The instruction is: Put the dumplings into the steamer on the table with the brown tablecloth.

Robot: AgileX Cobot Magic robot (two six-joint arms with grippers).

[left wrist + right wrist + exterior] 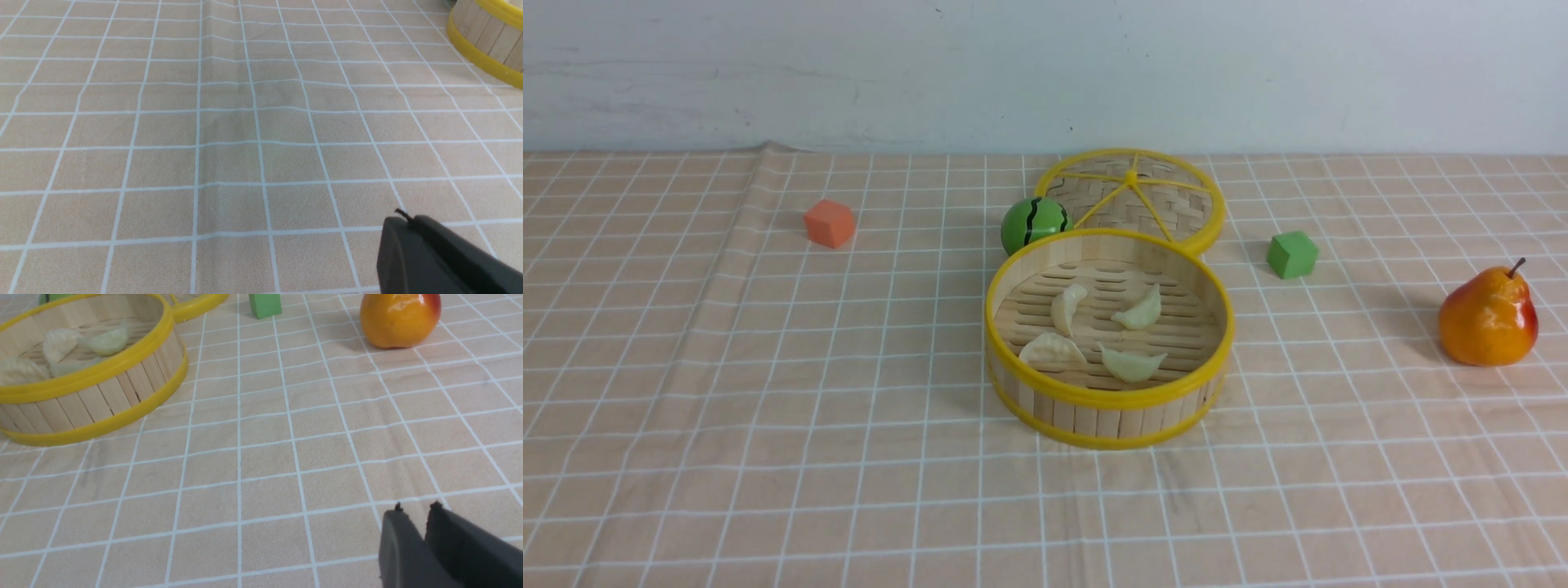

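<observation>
- While neither arm shows in the front view, each wrist view catches its own pincer low over bare tablecloth (768, 392).
- The left pincer (402, 218) has its jaws pressed together, holding nothing.
- The right pincer (414, 510) stands slightly parted, a narrow gap between its tips, nothing between them.
- All four dumplings (1068, 309) (1139, 311) (1052, 350) (1131, 363) lie on the slatted floor of the steamer (1111, 400), mid-counter.
- Just behind the steamer lie the woven lid (1176, 188) and a small watermelon ball (1033, 222).
- Farther out sit an orange cube (830, 223), a green cube (1292, 254) and a pear (1488, 318).
</observation>
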